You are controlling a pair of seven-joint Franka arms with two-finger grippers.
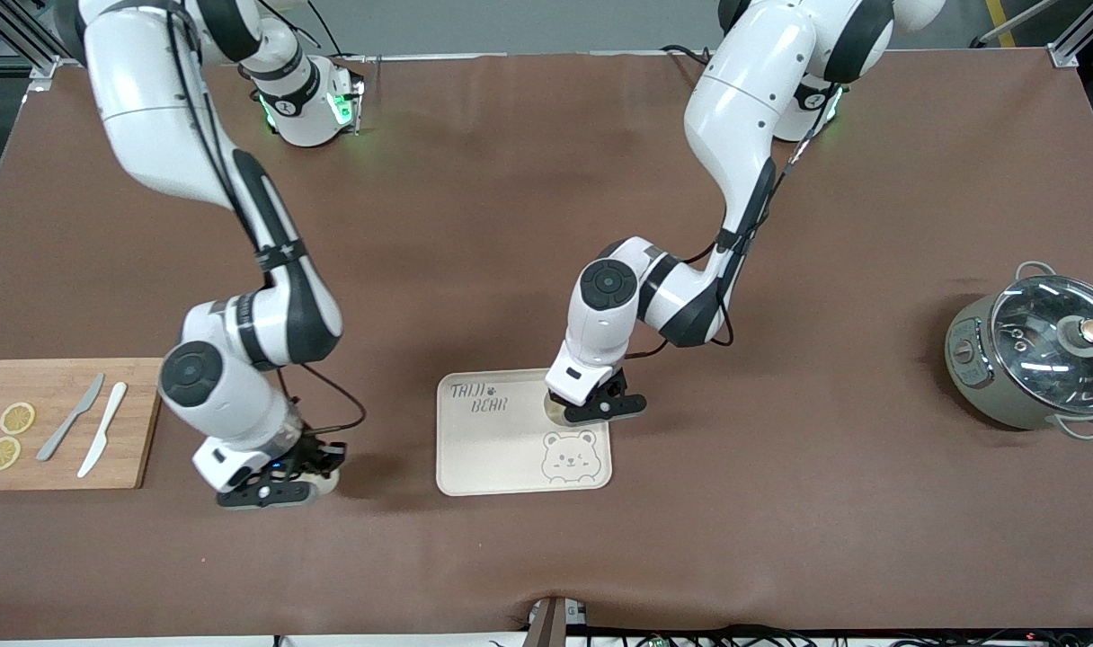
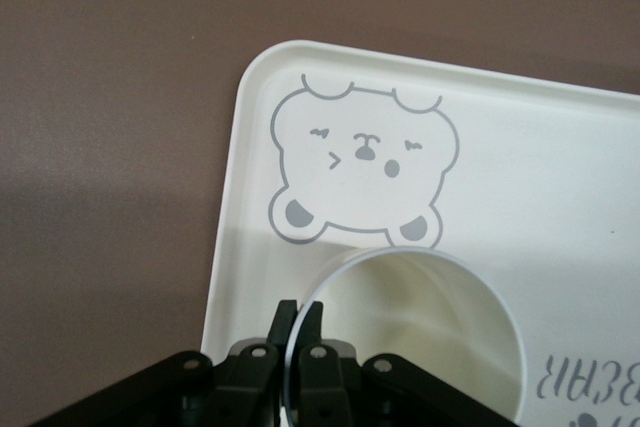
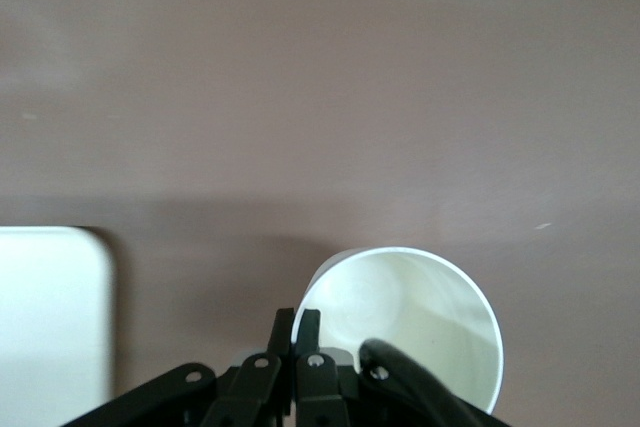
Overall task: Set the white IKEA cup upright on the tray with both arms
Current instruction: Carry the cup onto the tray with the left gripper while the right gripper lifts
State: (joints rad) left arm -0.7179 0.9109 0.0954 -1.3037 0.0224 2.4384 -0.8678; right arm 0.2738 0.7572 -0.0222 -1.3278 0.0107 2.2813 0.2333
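Left end effector [image 1: 593,406]: low over the tray's edge toward the left arm's end, fingers [image 2: 312,322] pinched onto the rim of a white cup [image 2: 420,332] — one finger inside the wall, one outside.
Cup on tray: upright, mouth up, standing on the tray [image 1: 493,449] just beside the bear-face drawing [image 2: 362,169]; in the front view only a sliver of it [image 1: 555,411] shows under the wrist.
Tray: cream, flat on the brown counter [image 1: 780,503] near its middle, with the "TAIJI BEAR" lettering [image 1: 478,397] farther from the front camera than the bear face.
Right end effector [image 1: 277,488]: raised over the bare counter between the cutting board and the tray, fingers [image 3: 305,332] clamped on the rim of a second white cup [image 3: 420,317].
Second cup: held in the air above the counter, off the tray — a corner of the tray [image 3: 50,317] shows beside it in the right wrist view.
Cutting board [image 1: 61,422]: wooden, at the right arm's end, carrying two lemon slices [image 1: 9,435], a grey knife [image 1: 70,417] and a white knife [image 1: 102,429].
Pot [image 1: 1032,355]: grey-green with a glass lid, at the left arm's end, well apart from the tray.
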